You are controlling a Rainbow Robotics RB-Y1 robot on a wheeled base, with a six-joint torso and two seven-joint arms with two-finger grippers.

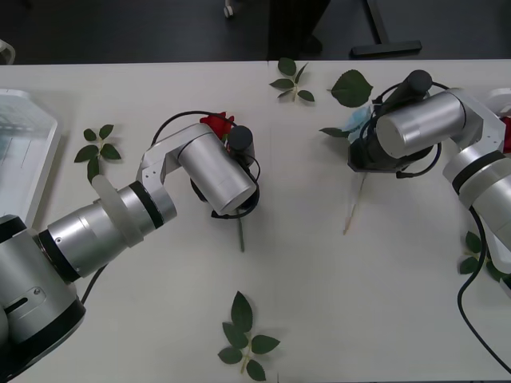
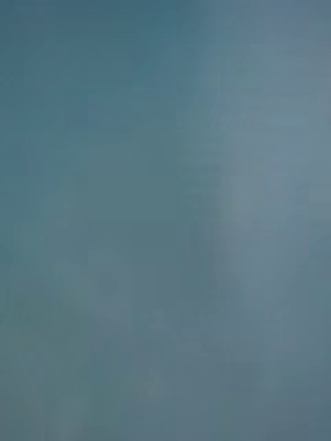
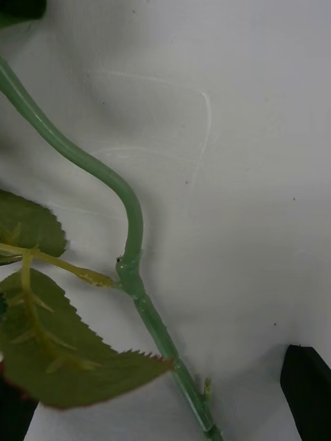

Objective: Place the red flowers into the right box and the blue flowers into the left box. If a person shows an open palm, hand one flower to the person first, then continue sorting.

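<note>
At the table's left edge sits a shallow white plastic tray with a ribbed base, the left box (image 1: 24, 136). Near it on the white table (image 1: 160, 319) lies a loose sprig of green leaves (image 1: 97, 149).

Left of the table's centre, the left gripper (image 1: 231, 171) is lowered over an artificial red rose with a thin green stem (image 1: 218, 123). The deep-red head pokes out beyond the silver wrist on the side toward the table's far edge, and the stem's end (image 1: 240, 235) emerges on the near side. In the left wrist view the green stem (image 3: 134, 227) and a serrated leaf (image 3: 62, 358) lie on the table directly ahead of the jaws, which stand apart with one black tip (image 3: 307, 386) clear of the stem and nothing gripped.

A second leaf sprig (image 1: 243, 339) lies near the table's near edge and a third (image 1: 291, 80) close to the far edge.

Right of centre, the right gripper (image 1: 375, 140) is down on a pale-blue artificial hydrangea (image 1: 355, 121), whose petals peek out beside the wrist while its pale stem (image 1: 355, 203) trails toward the near edge. The right wrist view is a blue blur, so whether those jaws are released or clenched cannot be told.
</note>
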